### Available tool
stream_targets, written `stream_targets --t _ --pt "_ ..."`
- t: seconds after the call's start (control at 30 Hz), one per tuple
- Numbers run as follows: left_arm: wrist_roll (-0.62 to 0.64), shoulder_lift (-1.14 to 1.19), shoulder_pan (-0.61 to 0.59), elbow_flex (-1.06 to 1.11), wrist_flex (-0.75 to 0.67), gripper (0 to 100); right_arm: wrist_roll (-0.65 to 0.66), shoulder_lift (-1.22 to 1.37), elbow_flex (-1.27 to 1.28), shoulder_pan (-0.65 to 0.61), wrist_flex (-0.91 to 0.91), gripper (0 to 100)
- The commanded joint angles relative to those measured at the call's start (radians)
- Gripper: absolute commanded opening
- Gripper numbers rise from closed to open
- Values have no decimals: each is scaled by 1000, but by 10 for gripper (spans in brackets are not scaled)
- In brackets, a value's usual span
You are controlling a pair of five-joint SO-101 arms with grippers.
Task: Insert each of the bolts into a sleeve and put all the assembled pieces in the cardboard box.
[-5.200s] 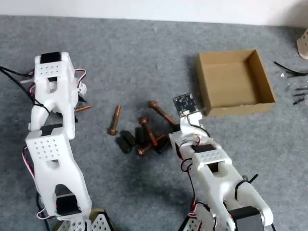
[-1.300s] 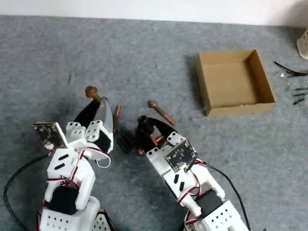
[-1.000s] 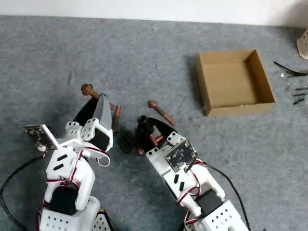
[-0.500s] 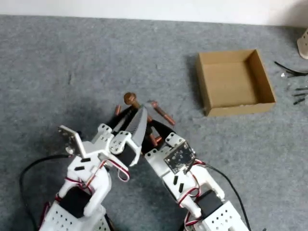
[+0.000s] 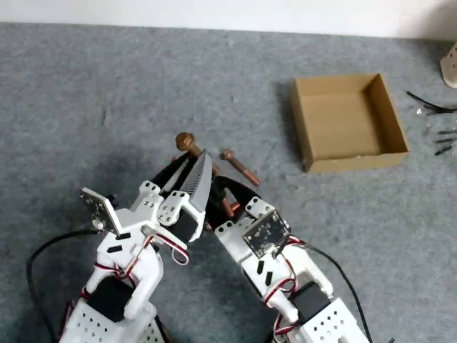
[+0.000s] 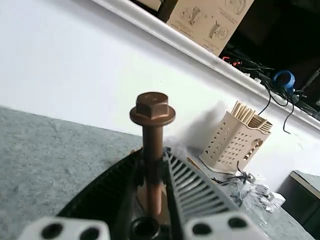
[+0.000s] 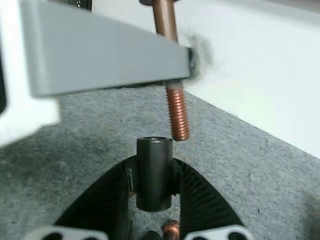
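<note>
The left end effector is clamped on the shank of a bolt, with the head up and the threaded end pointing down. The right end effector grips a black sleeve upright, its open bore facing up.

In the right wrist view the bolt's tip hangs just above the sleeve's rim without touching it, just to the right of the bore. The two long axes run nearly parallel, though the bolt leans slightly. Seating it probably needs a small sideways correction and then a straight descent; otherwise the threads may catch on the rim.

Over the counter the cardboard box sits well apart. It lies on the right arm's side, so that arm is the nearer one.
</note>
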Motion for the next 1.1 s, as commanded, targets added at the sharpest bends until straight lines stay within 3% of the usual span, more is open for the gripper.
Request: stream_targets --t 0.0,0.4,0.97,1.07 --pt "-6 -18 -13 -73 -21 4 11 -16 116 22 -7 3" --pt "0 -18 -10 -213 203 4 11 -16 116 25 -7 3" --pt "-3 -18 -5 -74 215 4 11 -16 114 25 -7 3" --pt "0 -18 7 -81 281 4 11 -16 114 25 -7 3"
